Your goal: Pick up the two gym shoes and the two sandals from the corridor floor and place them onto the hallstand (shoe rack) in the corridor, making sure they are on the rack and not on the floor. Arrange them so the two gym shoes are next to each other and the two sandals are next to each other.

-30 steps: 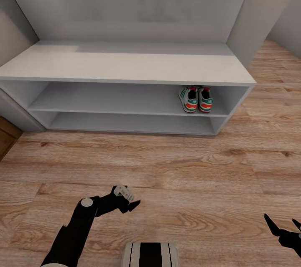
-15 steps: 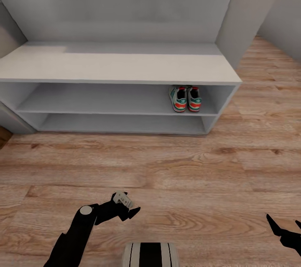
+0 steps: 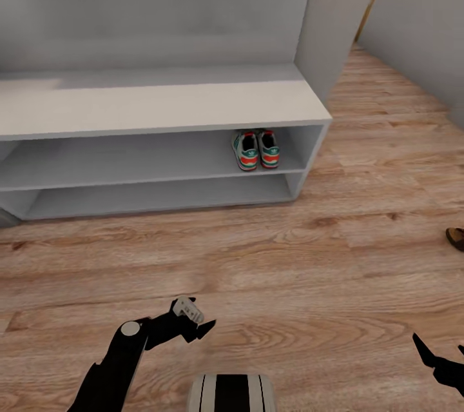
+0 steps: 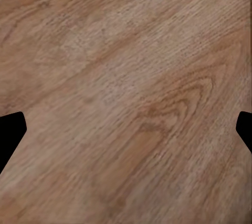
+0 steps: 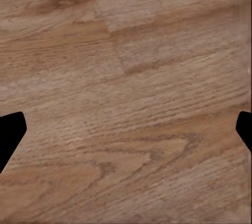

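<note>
With the gym shoes (image 3: 256, 149) paired on the hallstand (image 3: 161, 106) upper shelf, sandals remain.
Right of the hallstand, one sandal (image 3: 456, 238) lies on the floor; both grippers, left (image 3: 193, 322) and right (image 3: 444, 360), hang spread and empty, so driving closer comes next.

Two gym shoes (image 3: 256, 149), white with green stripes and red-orange heel patches, stand side by side, touching, heels outward, at the right end of the upper open shelf of the grey-white shoe rack (image 3: 154, 106). One dark brown sandal (image 3: 456, 238) lies on the wood-plank floor (image 3: 270, 270) at 3 o'clock, cut by the frame edge, well apart from the rack.
</note>
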### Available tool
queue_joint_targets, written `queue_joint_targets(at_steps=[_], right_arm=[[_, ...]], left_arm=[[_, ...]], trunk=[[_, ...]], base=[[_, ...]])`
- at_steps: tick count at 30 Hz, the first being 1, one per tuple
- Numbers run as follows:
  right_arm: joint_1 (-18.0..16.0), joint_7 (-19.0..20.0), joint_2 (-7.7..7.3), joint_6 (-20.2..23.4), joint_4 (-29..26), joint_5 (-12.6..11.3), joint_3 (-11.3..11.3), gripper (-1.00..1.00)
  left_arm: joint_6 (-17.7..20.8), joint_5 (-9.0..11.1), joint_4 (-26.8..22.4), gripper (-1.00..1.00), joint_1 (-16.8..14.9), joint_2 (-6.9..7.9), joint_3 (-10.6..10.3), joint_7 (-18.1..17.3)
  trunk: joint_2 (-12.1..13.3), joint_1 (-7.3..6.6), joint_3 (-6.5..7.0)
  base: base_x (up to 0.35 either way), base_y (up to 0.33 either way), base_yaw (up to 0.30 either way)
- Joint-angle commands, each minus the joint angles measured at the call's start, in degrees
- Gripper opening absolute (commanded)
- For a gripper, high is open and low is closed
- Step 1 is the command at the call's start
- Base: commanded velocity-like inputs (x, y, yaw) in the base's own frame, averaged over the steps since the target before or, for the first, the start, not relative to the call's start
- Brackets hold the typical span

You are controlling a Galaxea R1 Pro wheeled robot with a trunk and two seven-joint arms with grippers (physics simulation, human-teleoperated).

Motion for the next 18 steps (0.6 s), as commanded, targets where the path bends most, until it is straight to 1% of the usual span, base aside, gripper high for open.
queue_joint_targets(at_steps=[1,2,10,16,18], right_arm=[[-0.01,-0.05,0.01,-0.02,0.08,-0.03,-0.01,1.00],[-0.01,-0.05,0.01,-0.02,0.08,-0.03,-0.01,1.00],[-0.06,-0.18,0.04,-0.12,0.39,0.02,0.03,1.00],[-0.11,-0.21,0.00,-0.13,0.44,0.16,0.10,1.00],[-0.12,-0.19,-0.02,-0.13,0.47,0.21,0.17,1.00]], left_arm=[[-0.05,0.01,0.01,1.00,0.00,0.02,0.25,0.00],[-0.05,0.01,0.01,1.00,0.00,0.02,0.25,0.00],[-0.29,-0.03,0.03,1.00,0.01,0.25,2.18,-0.26],[-0.94,-0.01,0.01,1.00,0.01,0.75,3.28,-0.56],[-1.73,0.06,0.02,1.00,0.01,1.15,4.24,-0.64]], trunk=[[0.00,0.00,0.00],[0.00,0.00,0.00],[0.00,0.00,0.00],[0.00,0.00,0.00],[0.00,0.00,0.00]], base=[[0.000,-0.006,-0.271],[0.000,-0.006,-0.271],[0.000,-0.003,-0.256],[0.000,-0.001,-0.141],[0.000,0.000,-0.070]])
